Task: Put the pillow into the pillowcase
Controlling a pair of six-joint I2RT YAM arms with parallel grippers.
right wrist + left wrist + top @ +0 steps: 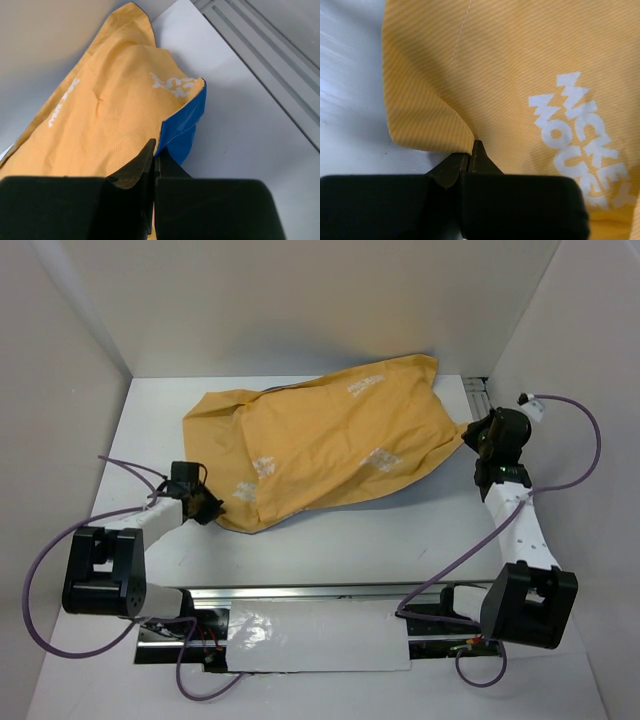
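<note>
White tabletop [400, 530], frame centre: orange-yellow pillowcase [330, 440], lower-left edge pinched in the closed left gripper [214, 507], right blue-lined corner pinched in the closed right gripper [467, 437].

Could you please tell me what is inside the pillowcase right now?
The pillowcase hangs limp as if empty, but orange fabric covers whatever is inside; no pillow shows. Only its blue side peeks out at one corner.

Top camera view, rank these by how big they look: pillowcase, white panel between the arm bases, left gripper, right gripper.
1. pillowcase
2. white panel
3. left gripper and right gripper: they look about alike, so I won't rank one over the other.
</note>
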